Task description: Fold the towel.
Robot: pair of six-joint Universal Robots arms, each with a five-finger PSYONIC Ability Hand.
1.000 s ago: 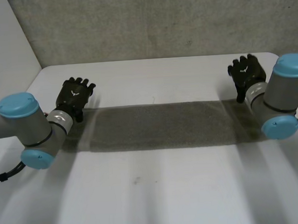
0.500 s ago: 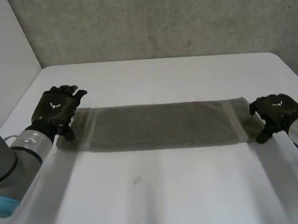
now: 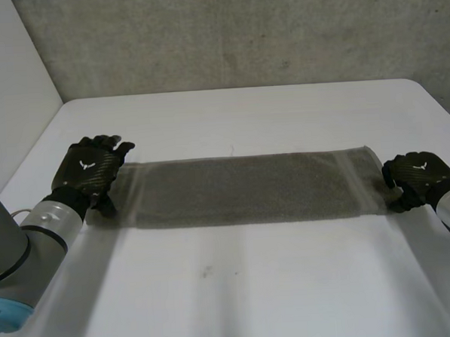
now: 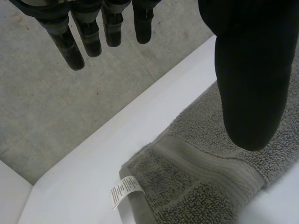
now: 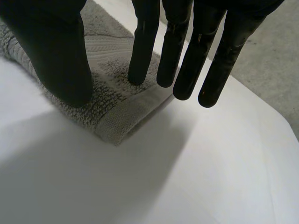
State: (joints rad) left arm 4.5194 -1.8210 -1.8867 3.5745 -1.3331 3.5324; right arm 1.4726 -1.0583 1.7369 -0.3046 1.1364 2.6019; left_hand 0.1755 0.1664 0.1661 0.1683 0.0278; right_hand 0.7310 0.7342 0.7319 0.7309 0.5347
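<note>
A grey towel (image 3: 249, 188) lies flat as a long folded strip across the white table (image 3: 254, 288). My left hand (image 3: 89, 169) hovers at its left end. In the left wrist view its fingers (image 4: 88, 32) are straight and spread, and its thumb (image 4: 252, 70) hangs over the towel (image 4: 210, 177) near a white label (image 4: 124, 190); nothing is gripped. My right hand (image 3: 418, 175) sits at the towel's right end. In the right wrist view its thumb (image 5: 56, 46) rests over the towel's corner (image 5: 110, 70) and its fingers (image 5: 187, 60) reach down at the end edge, the cloth still flat.
A grey wall (image 3: 225, 32) runs behind the table's far edge. A white side panel (image 3: 9, 82) stands at the back left. Bare tabletop lies in front of and beyond the towel.
Both hands came from the towel's far side to its two ends. The right hand dropped furthest, then edged onto the end, its fingers bending in. The towel has not moved.
</note>
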